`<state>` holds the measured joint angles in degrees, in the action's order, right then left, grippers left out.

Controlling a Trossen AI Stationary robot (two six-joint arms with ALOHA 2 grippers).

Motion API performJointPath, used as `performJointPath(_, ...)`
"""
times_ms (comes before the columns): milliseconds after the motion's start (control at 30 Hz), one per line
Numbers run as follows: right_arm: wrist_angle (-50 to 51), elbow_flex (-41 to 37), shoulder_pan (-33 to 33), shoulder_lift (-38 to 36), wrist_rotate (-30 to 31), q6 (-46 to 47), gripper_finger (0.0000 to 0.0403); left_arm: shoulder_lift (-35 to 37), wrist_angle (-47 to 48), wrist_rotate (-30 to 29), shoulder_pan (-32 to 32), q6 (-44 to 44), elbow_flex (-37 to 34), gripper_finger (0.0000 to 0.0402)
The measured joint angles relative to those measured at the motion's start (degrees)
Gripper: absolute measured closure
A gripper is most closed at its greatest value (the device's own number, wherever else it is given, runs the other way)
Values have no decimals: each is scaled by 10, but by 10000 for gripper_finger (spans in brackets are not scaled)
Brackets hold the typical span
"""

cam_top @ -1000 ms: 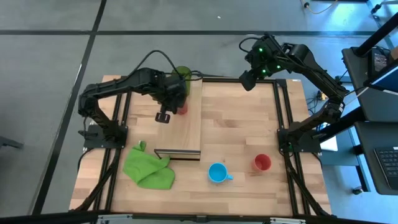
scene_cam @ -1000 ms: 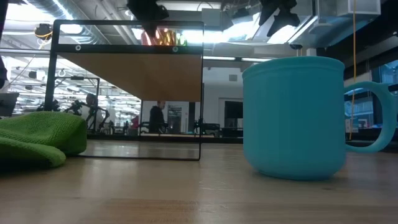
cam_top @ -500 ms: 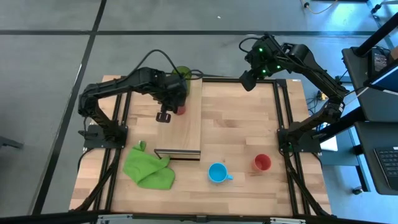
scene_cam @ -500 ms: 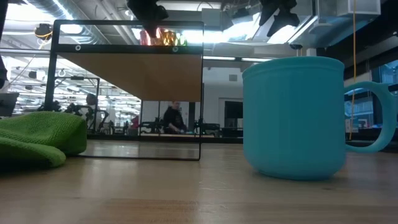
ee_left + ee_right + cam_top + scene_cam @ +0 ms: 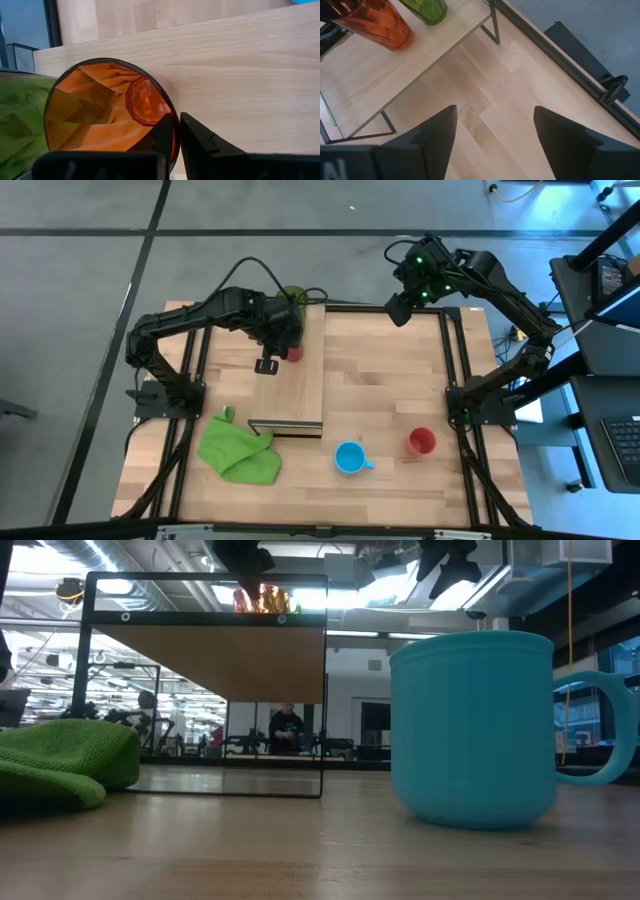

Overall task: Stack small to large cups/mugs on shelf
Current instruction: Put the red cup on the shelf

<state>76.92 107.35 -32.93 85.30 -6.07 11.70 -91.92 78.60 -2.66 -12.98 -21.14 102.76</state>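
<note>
Shelf with two tumblers at its far end; two cups loose on the tabletop.

Tabletop (image 5: 390, 380); shelf (image 5: 295, 395), raised at table left; green cloth (image 5: 240, 448) near its front corner. Green tumbler (image 5: 426, 9) and red-orange tumbler (image 5: 107, 115) stand side by side on the shelf's far end. Left gripper (image 5: 176, 131) pinches the red-orange tumbler's rim, one finger inside, one outside. Right gripper (image 5: 492, 135) hangs spread wide over the far table edge. Light-blue mug (image 5: 350, 458) and small red cup (image 5: 421, 442) sit near the front edge, apart.
</note>
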Motion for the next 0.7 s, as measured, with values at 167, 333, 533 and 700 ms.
performJointPath(167,0,0,0,0,0,0,138,0,4,5,0,8,0,376)
performJointPath(333,0,0,0,0,0,-1,138,0,4,8,0,16,0,376)
performJointPath(533,0,0,0,0,0,-2,138,0,10,8,0,26,0,376)
performJointPath(700,0,0,0,0,0,-2,138,0,12,8,0,31,0,376)
